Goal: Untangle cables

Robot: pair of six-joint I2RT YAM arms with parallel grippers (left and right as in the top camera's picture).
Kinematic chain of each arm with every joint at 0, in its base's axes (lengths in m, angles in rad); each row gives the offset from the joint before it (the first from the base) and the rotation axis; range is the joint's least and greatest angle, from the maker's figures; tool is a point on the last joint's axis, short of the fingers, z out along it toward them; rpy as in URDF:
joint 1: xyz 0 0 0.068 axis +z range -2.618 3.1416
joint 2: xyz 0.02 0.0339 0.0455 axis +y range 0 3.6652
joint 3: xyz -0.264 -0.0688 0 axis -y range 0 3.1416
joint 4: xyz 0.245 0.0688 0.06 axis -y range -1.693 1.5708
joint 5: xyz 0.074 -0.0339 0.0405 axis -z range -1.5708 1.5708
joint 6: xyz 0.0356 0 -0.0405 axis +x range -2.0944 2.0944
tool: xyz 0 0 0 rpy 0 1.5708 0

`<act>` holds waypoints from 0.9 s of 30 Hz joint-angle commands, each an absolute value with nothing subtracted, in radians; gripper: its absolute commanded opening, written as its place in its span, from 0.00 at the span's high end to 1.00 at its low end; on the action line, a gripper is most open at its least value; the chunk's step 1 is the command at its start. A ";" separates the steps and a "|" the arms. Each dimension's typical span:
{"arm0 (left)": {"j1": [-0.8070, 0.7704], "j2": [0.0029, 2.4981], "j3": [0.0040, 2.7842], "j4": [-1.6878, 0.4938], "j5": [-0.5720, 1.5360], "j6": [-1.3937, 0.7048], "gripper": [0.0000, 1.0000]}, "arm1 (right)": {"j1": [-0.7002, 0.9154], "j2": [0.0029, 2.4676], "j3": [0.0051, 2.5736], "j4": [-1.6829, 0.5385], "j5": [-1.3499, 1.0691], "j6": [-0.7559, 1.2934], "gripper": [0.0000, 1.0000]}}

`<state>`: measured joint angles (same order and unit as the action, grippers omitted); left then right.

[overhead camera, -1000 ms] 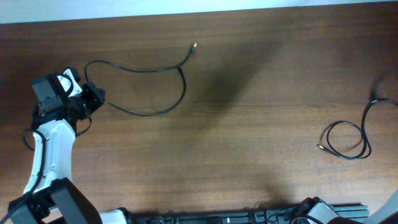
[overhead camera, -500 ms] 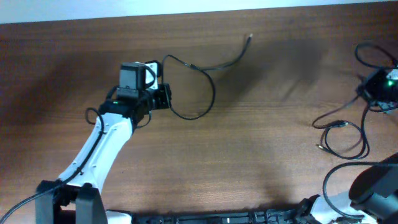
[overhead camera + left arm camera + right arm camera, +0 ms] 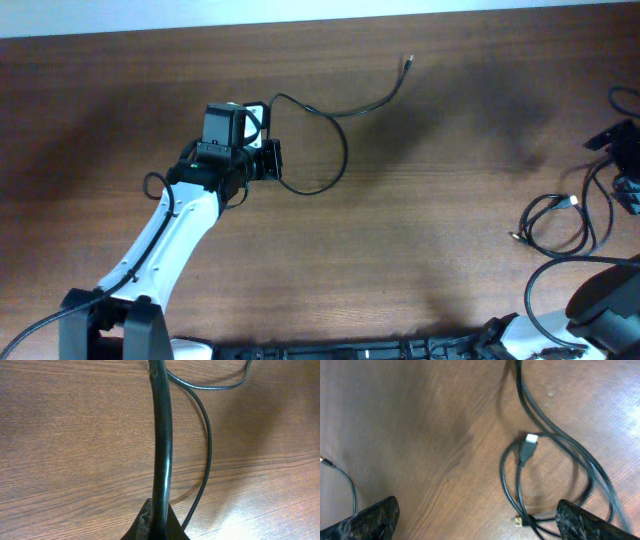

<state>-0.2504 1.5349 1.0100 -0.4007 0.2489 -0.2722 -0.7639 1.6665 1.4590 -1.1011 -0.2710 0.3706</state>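
In the overhead view one thin black cable (image 3: 345, 150) loops across the upper middle of the table and ends in a small plug (image 3: 408, 60). My left gripper (image 3: 272, 160) is shut on this cable; in the left wrist view the cord (image 3: 161, 435) rises straight out of the closed jaws (image 3: 159, 521). A second black cable (image 3: 503, 477) lies coiled at the far right, with a pale plug (image 3: 531, 440) and a small gold tip (image 3: 518, 521). My right gripper (image 3: 480, 525) hovers over that coil, open wide, nothing between its fingers (image 3: 370, 520).
The brown wooden table (image 3: 420, 270) stretches between the two arms. The right arm's own thicker wires (image 3: 545, 275) curl near the coil at the lower right. A rail (image 3: 350, 350) runs along the front edge. A thin cable end (image 3: 326, 461) shows at the right wrist view's left edge.
My left arm has carried its cable from the far left toward the middle. The right arm came in at the right edge, opened its jaws, and its cable now lies on the table.
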 commanded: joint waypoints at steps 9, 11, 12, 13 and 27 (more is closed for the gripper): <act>-0.420 1.510 1.016 -0.368 0.500 0.036 1.00 | -0.535 1.607 1.587 -1.210 -0.567 0.003 0.02; -0.461 1.510 1.016 -0.391 0.500 0.131 0.46 | -0.430 1.612 1.586 -1.230 -0.476 0.000 0.01; -0.463 1.510 1.016 -0.391 0.465 0.137 0.25 | -0.369 1.612 1.583 -1.239 -0.437 -0.021 0.01; -0.460 1.510 1.016 -0.392 0.424 0.137 0.22 | -0.335 1.612 1.579 -1.239 -0.424 -0.023 0.02; -0.409 1.509 1.016 -0.426 0.096 0.070 0.26 | 0.063 1.633 1.371 -1.126 -0.406 -0.022 0.01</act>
<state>-0.4122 1.5349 1.0100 -0.4263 0.2775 0.1043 0.0437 1.6169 1.4178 -1.1358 -0.4179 -0.0090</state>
